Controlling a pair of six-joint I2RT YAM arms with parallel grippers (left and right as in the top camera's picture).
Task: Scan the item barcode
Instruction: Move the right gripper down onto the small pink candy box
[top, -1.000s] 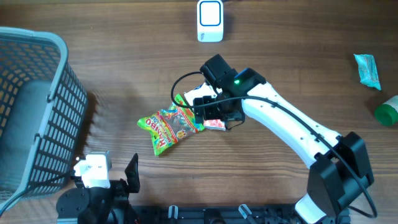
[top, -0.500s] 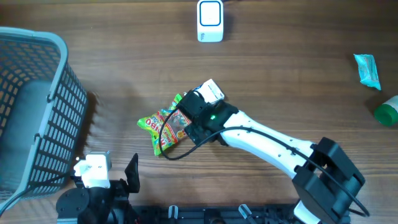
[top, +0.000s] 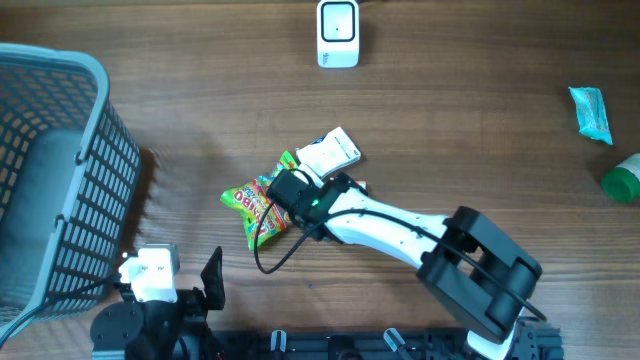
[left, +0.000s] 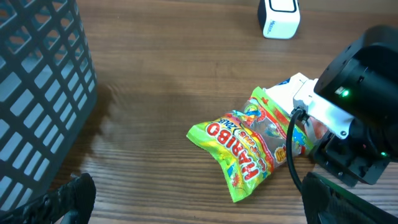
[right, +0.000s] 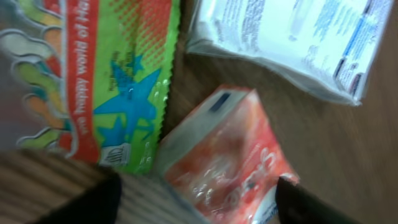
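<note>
**My right gripper (right: 193, 200) straddles a red packet (right: 230, 149); nothing scanned yet.**
Its fingers (right: 68, 202) stand partly spread with the packet between them, and no firm hold shows. A candy bag (right: 118, 74) lies just left of them, a white packet (right: 286, 37) beyond. Grasping, lifting and presenting to the scanner (top: 338, 33) remain. The right arm (top: 390, 225) reaches low and outstretched; my left gripper (left: 199, 193) hangs wide, empty.

Overhead, the right arm (top: 385, 222) covers the right end of the Haribo bag (top: 258, 205) and most of the red packet just right of it. In the right wrist view the bag runs off the left edge. The red packet (right: 230, 149) beside the bag is too blurred to read, and the right gripper (right: 199, 198) shows only two dark tips below the bag.
</note>
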